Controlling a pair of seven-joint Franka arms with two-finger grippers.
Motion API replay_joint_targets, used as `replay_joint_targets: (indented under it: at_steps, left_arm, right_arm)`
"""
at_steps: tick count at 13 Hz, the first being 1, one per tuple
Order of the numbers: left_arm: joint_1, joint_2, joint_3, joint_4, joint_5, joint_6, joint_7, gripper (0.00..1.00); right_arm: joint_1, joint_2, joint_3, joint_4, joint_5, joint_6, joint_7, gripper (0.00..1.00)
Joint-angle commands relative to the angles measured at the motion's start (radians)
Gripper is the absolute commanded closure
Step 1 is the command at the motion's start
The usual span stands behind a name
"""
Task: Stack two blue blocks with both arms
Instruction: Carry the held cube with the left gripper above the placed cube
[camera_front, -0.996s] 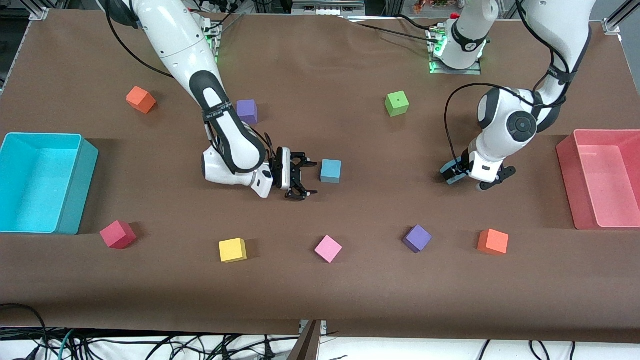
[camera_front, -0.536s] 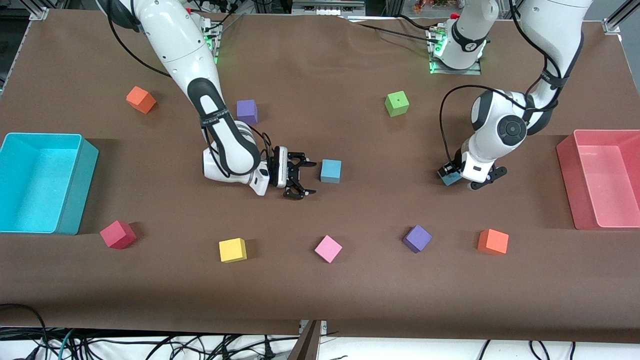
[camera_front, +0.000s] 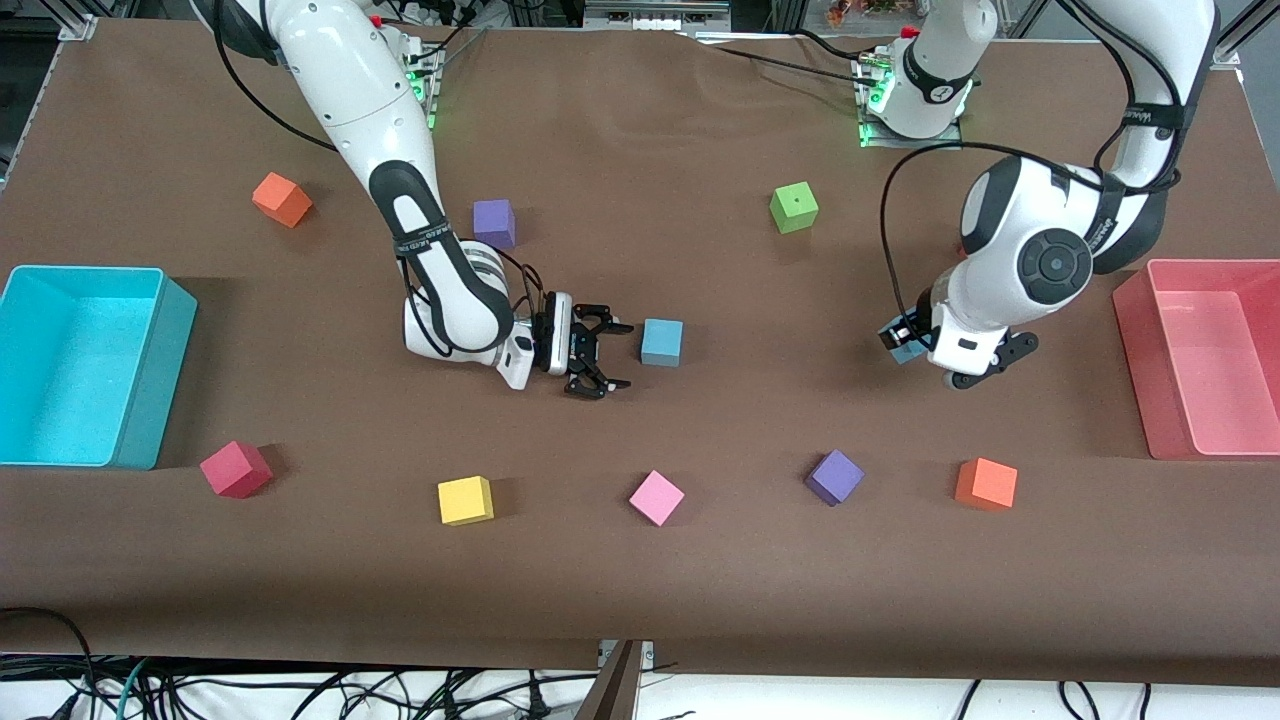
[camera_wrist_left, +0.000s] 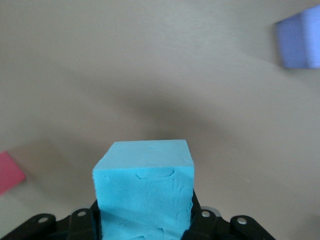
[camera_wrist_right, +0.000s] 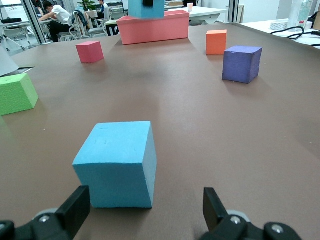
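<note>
Nearest the front camera lie the pink cube (camera_front: 656, 497) and yellow cube (camera_front: 834, 476). Farther from it, the resting blue block (camera_front: 661, 342) sits on the table just ahead of the right gripper (camera_front: 598, 357), whose fingers are spread and level with it. Toward the left arm's end from that landmark block, the left gripper (camera_front: 935, 352) hangs over bare table, pinching the held blue block (camera_wrist_left: 145, 192); stacking depends on carrying it across onto the resting one.

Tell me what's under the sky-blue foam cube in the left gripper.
Only bare brown table shows under the sky-blue foam cube that the left gripper holds in the air. The spot straight beneath is hidden by the cube itself.
</note>
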Motion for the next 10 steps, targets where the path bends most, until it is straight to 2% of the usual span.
replay_joint_targets:
  at_steps: [1,2,4,7,8,10]
  left_arm:
    - [-0.01,0.026,-0.099,0.079,-0.083,-0.078,-0.189,0.88]
    - [-0.023,0.033,-0.136,0.09,-0.085,-0.075,-0.253,0.88]
    - [-0.098,0.09,-0.157,0.159,-0.085,-0.071,-0.364,0.88]
    - [-0.226,0.269,-0.152,0.369,-0.053,-0.069,-0.464,0.88]
    - [-0.262,0.309,-0.152,0.412,-0.016,-0.069,-0.459,0.9]
    - [-0.318,0.354,-0.155,0.426,0.126,-0.065,-0.424,0.94]
  right_arm:
    - [0.0,-0.016,0.006,-0.021,0.048,-0.008,-0.039,0.0]
    - [0.006,-0.016,0.005,-0.021,0.065,-0.008,-0.046,0.0]
    - [0.008,-0.016,0.006,-0.021,0.071,-0.008,-0.047,0.0]
    - [0.011,-0.016,0.005,-0.021,0.071,-0.008,-0.047,0.0]
    - [0.011,-0.016,0.005,-0.021,0.071,-0.008,-0.047,0.0]
    - [0.011,-0.016,0.005,-0.021,0.071,-0.008,-0.049,0.0]
